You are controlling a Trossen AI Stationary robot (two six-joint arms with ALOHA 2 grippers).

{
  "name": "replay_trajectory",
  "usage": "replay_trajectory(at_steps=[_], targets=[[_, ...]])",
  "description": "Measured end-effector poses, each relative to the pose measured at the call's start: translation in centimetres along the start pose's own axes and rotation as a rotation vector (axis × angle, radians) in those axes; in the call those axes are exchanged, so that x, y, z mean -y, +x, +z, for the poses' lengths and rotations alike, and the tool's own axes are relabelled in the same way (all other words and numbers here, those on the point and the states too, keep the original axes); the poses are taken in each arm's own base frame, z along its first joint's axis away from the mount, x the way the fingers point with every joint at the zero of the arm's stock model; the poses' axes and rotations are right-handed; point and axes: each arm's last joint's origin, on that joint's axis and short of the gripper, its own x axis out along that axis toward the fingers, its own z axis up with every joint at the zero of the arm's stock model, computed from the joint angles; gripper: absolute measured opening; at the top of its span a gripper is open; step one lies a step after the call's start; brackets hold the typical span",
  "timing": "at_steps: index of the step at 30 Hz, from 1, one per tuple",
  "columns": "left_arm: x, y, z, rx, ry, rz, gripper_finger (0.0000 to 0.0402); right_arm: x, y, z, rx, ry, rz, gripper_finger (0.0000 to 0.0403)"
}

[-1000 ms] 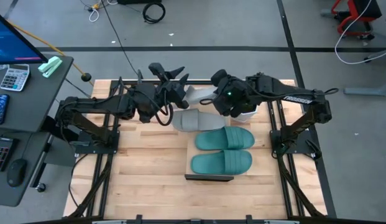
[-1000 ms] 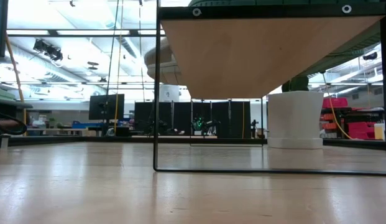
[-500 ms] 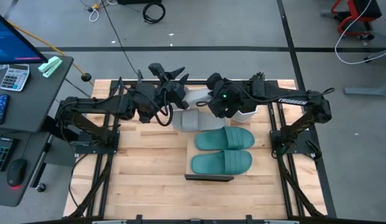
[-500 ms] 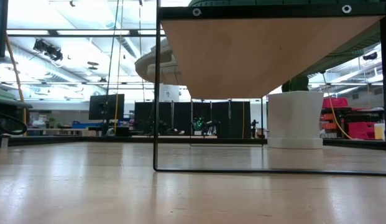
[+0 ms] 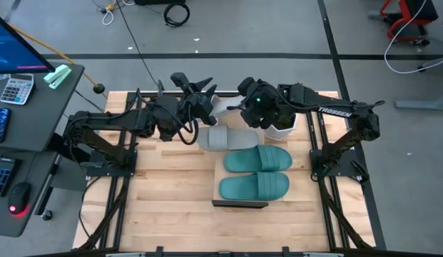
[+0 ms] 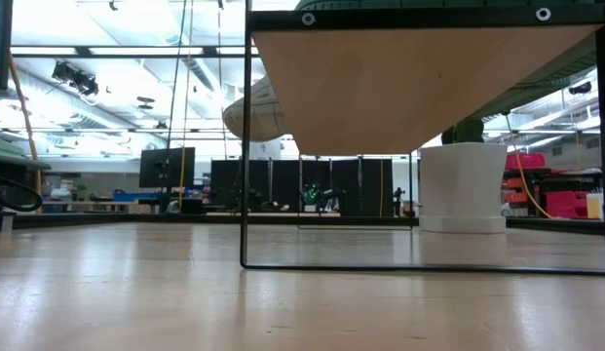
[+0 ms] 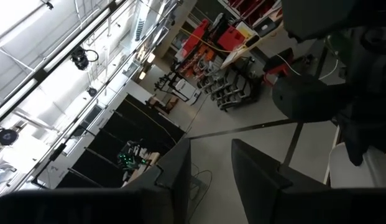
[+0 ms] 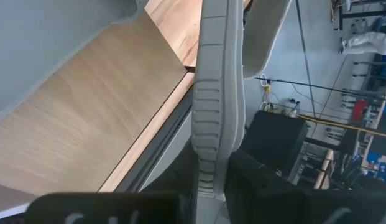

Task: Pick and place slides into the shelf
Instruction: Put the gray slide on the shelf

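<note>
My right gripper (image 5: 240,107) is shut on a light grey slide (image 5: 222,108), held in the air over the far end of the shelf (image 5: 239,203). A second grey slide (image 5: 222,137) and two teal slides (image 5: 257,159) (image 5: 254,187) lie sole-down side by side on the shelf. In the low view the held slide (image 6: 253,115) hangs beside the raised shelf board (image 6: 419,88). My left gripper (image 5: 198,91) waits in the air left of the held slide, open, its fingers (image 7: 180,177) level with nothing between them. My right gripper pinches the grey slide's sole at its ribbed side edge (image 8: 206,143) between its two fingers (image 8: 255,180). The fingers slant down from the table's right. The slide stands on edge, its strap (image 8: 267,31) to one side, lifted clear above the shelf board (image 8: 87,124).
A white pot (image 5: 282,130) stands at the shelf's far right, right below my right arm; the low view shows it as well (image 6: 463,185). Black frame bars run along both sides of the slatted tabletop (image 5: 171,193). A desk with a calculator (image 5: 16,89) is off to the left.
My right gripper has moved toward the table's far edge and sunk a little, still shut on the grey slide. In the low view the slide has come down and closer to the shelf board's edge.
</note>
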Motion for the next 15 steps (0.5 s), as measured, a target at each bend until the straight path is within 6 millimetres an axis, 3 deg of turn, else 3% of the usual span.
replay_trajectory(at_steps=[9, 15], targets=[[0.0, 0.0, 0.0, 0.0, 0.0, 0.0, 0.0112, 0.0, 0.1, -0.3, 0.021, -0.019, 0.028, 0.0053], [0.0, 0.0, 0.0, 0.0, -0.001, -0.001, 0.0115, -1.1, 1.1, -0.4, 0.018, -0.023, 0.087, 0.0053]])
